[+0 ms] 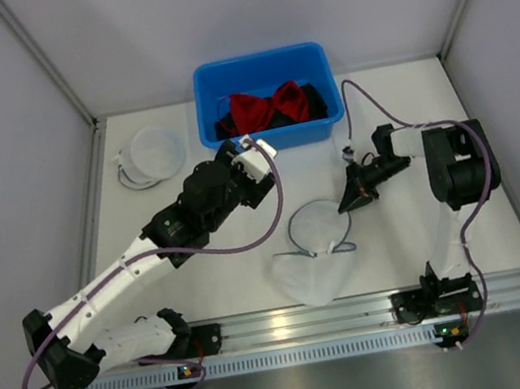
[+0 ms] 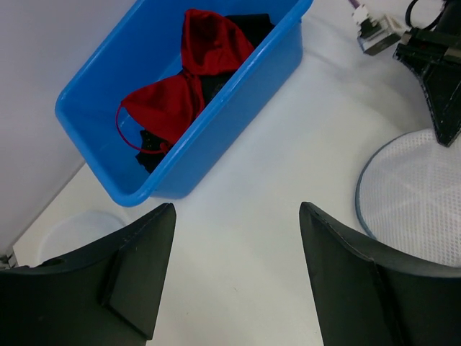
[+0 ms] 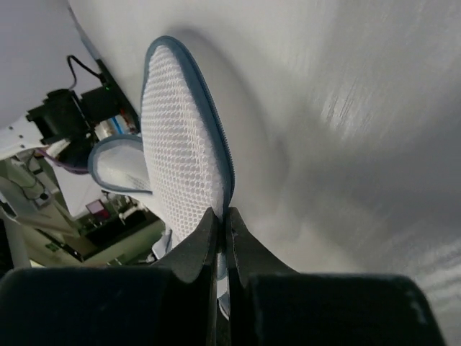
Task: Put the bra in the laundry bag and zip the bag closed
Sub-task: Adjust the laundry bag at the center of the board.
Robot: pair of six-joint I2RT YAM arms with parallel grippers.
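Note:
A red bra point(image 1: 270, 106) lies in a blue bin point(image 1: 270, 135) on top of black garments; it also shows in the left wrist view point(image 2: 180, 86). A white mesh laundry bag point(image 1: 318, 230) with a blue zip rim lies open on the table in front of the bin. My right gripper point(image 1: 349, 201) is shut on the bag's right rim and holds that flap up point(image 3: 180, 151). My left gripper point(image 1: 259, 160) is open and empty just in front of the bin, its fingers point(image 2: 140, 267) wide apart above bare table.
A second white round mesh bag point(image 1: 155, 152) lies at the back left by the wall. The blue bin's front wall point(image 2: 238, 94) stands close ahead of my left gripper. Enclosure walls close in the table on the left, back and right.

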